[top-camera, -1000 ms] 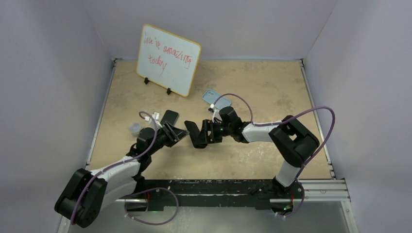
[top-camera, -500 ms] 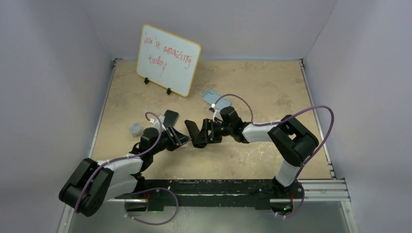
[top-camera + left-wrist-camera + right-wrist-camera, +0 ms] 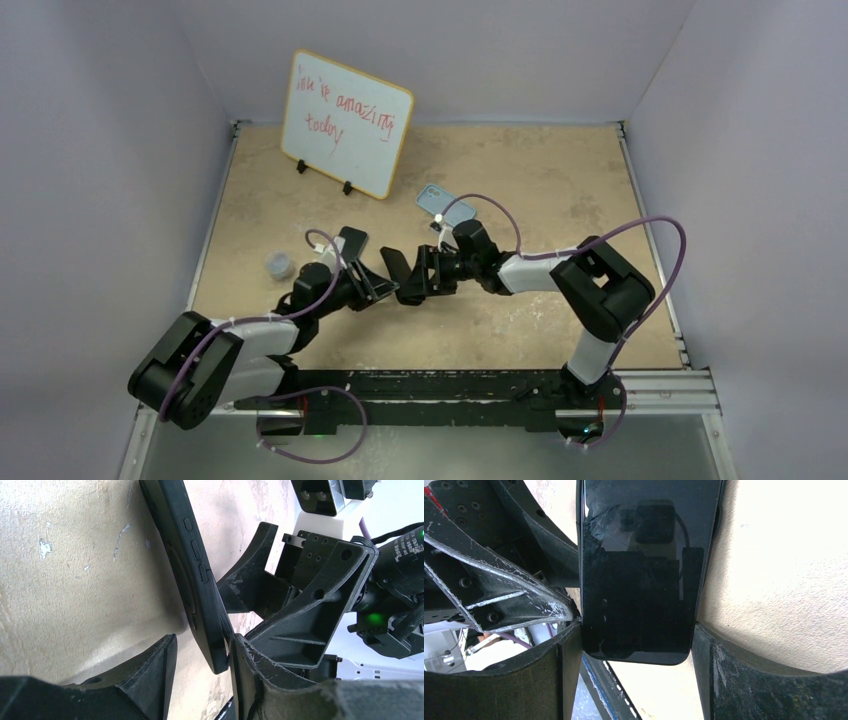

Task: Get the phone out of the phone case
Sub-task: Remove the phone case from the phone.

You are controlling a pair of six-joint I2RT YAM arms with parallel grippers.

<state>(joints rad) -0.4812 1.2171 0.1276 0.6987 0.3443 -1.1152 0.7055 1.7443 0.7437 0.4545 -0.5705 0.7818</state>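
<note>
A black phone in its black case (image 3: 397, 270) is held off the table at the middle, edge-on to the left wrist view (image 3: 200, 575), glass toward the right wrist view (image 3: 639, 580). My right gripper (image 3: 414, 279) is shut on the phone across its width; both fingers (image 3: 569, 650) press its long sides near one end. My left gripper (image 3: 372, 286) is open around the same end of the phone. The phone's face touches one finger (image 3: 245, 655), and a gap shows to the other finger.
A second black flat object (image 3: 350, 240) lies on the table just behind the left gripper. A light blue case (image 3: 445, 205) lies behind the right wrist. A small clear cap (image 3: 279, 265) sits at the left. A whiteboard (image 3: 345, 122) stands at the back left.
My left arm has moved right and forward, bringing its open fingers around the end of the phone. The right gripper has held the phone almost still.
</note>
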